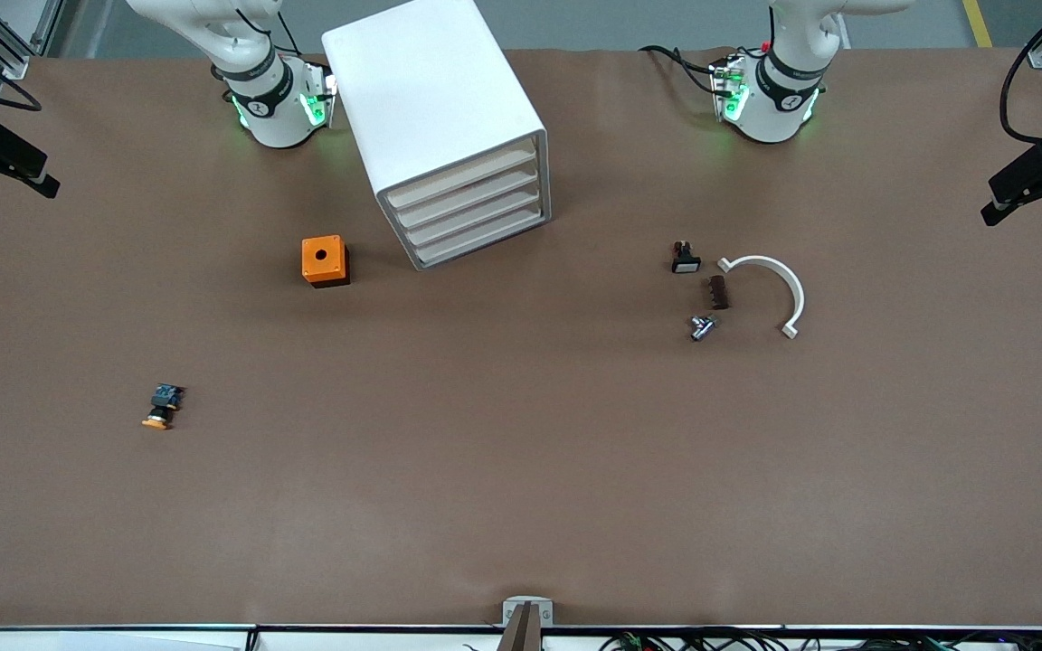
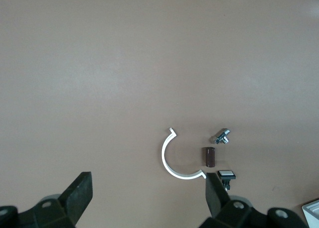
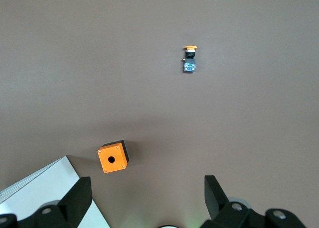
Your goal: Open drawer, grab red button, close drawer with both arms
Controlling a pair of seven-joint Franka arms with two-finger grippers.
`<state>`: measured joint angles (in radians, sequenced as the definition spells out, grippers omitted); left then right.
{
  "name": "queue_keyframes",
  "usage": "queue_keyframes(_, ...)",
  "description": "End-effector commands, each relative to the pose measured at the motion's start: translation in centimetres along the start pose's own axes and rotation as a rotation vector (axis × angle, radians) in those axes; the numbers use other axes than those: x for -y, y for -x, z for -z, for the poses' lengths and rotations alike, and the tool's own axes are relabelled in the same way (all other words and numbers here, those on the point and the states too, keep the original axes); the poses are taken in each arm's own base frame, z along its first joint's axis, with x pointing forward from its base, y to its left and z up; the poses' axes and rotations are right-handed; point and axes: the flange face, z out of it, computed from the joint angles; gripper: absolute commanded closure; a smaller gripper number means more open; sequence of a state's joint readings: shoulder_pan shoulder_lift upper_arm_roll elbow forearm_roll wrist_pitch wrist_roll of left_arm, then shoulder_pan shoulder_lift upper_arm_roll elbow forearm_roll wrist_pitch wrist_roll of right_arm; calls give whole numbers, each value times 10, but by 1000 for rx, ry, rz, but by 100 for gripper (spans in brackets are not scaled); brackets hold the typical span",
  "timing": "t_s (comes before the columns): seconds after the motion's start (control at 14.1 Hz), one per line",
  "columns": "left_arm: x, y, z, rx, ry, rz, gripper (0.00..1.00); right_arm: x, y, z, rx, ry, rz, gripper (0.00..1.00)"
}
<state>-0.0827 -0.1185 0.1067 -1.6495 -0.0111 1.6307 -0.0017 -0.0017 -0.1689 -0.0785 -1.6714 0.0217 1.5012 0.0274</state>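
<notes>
The white cabinet [image 1: 431, 81] stands between the two arm bases, with its four drawers all pushed in. The drawer [image 1: 465, 172] is the uppermost one and it is shut. No red-capped button shows; it is hidden. My left gripper [image 2: 147, 187] hangs open high over the table by the small parts toward the left arm's end, with nothing between its fingers. My right gripper [image 3: 148, 188] also hangs open and empty, high over the table beside the cabinet's corner [image 3: 40, 188]. In the front view the arm bases [image 1: 272, 99] [image 1: 770, 95] and both grippers show.
An orange box with a hole [image 1: 325, 260] sits beside the cabinet. An orange-capped button [image 1: 162, 407] lies nearer the front camera. Toward the left arm's end lie a white curved piece [image 1: 770, 289], a brown block [image 1: 718, 292], a metal part [image 1: 702, 327] and a black white-faced part [image 1: 685, 259].
</notes>
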Motion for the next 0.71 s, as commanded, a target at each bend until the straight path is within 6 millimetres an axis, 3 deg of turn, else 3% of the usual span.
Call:
queue_keyframes(0.0, -3, -2, 4, -2, -3, -1, 0, -4, 8, 2, -12, -3, 7, 0)
queue_keyframes(0.64, 2, -8, -8, 21, -7, -1, 1, -3, 7, 1, -3, -2, 8, 0)
